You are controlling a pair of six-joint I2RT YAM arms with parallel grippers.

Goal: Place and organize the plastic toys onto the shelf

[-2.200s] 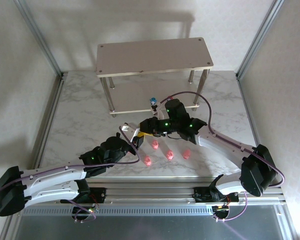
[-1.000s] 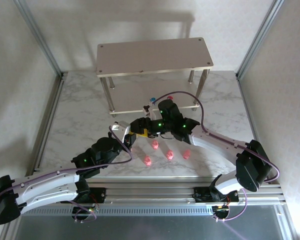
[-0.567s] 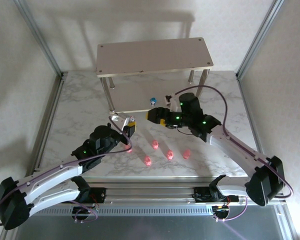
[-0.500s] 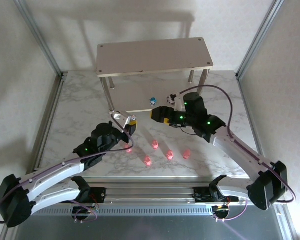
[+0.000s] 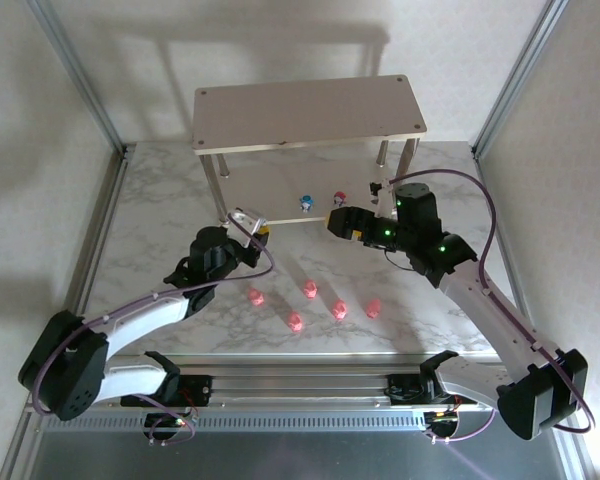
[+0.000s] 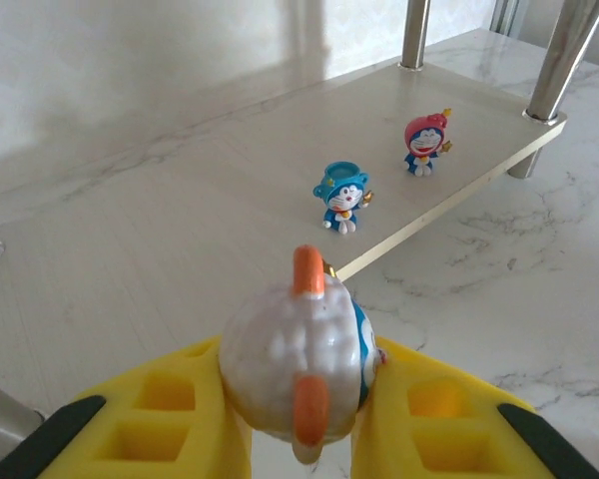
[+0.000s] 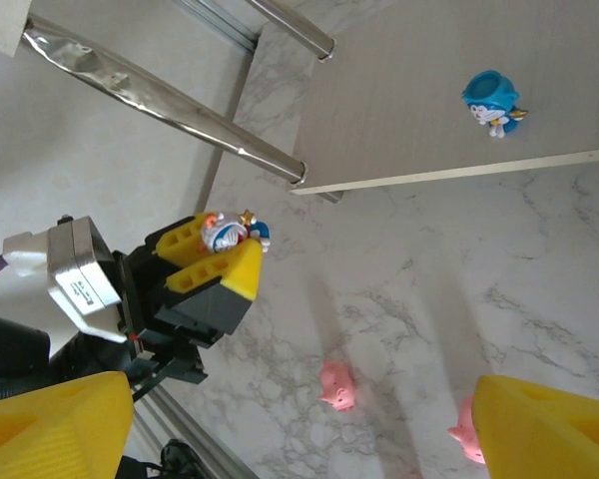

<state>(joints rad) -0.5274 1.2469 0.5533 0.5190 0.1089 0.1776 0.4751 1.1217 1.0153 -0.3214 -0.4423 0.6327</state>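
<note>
While left gripper (image 6: pixel 301 424) hovers at shelf (image 5: pixel 310 110) edge: jaws clamped on whitish-blue toy (image 6: pixel 295 354).
Lower board (image 6: pixel 130 249): blue toy (image 6: pixel 341 198), red toy (image 6: pixel 424 145) standing; set down upright beside blue toy, then release.
Right gripper (image 5: pixel 342 222): jaws apart, empty.
Table (image 5: pixel 160 230): 5 pink toys (image 5: pixel 309 290) waiting.

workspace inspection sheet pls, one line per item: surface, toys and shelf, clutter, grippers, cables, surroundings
surface: marble table, no spills or marks seen
shelf: two-tier shelf upright at the back, nothing on its top board
toys on shelf: blue toy and red toy standing apart near the lower board's front edge
toys on table: five pink toys loose in front of the shelf
clutter: nothing seen
left gripper: shut on the whitish-blue toy, just short of the lower board
right gripper: open, holding nothing, by the lower board's front edge
cables: purple cables run along both arms, no snag seen
surroundings: pale walls, metal frame posts
</note>
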